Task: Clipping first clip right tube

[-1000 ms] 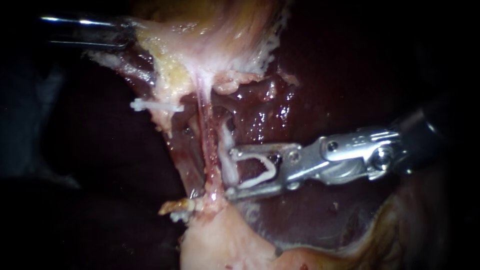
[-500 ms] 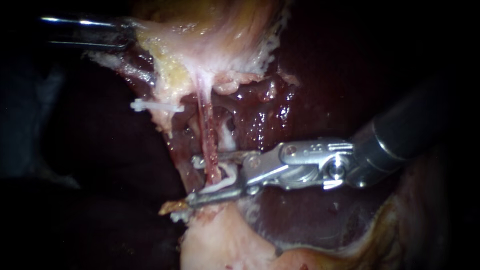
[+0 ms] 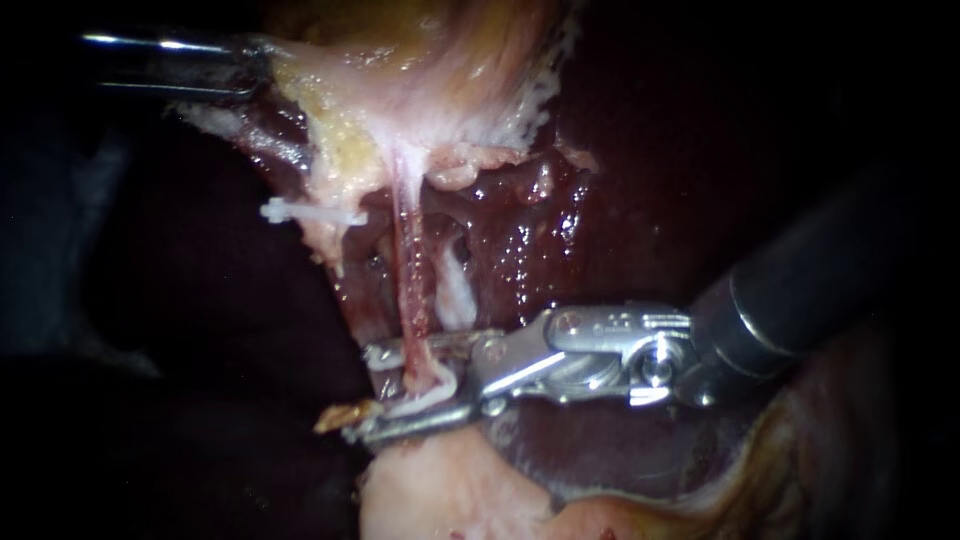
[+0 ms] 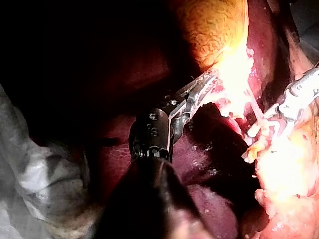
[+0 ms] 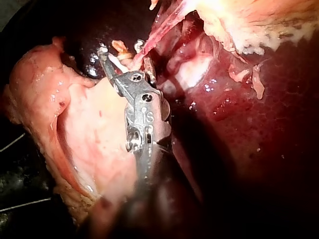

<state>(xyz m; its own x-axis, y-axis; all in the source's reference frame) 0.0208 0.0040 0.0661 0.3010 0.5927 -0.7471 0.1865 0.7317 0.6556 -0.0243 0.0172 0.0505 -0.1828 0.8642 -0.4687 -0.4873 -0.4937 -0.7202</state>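
Your right instrument [image 3: 362,393] straddles the right tube [image 3: 412,290] low down, jaws wide open around a white clip [image 3: 440,390]. There is open liver [image 3: 600,200] beside it. Your left instrument [image 4: 204,82] grips the gallbladder [image 3: 430,80] edge.

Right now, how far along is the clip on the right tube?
Done: left instrument holds the gallbladder, with the tube stretched taut. In hand: right instrument holds an open clip astride the tube. Left: closing the clip, then release.
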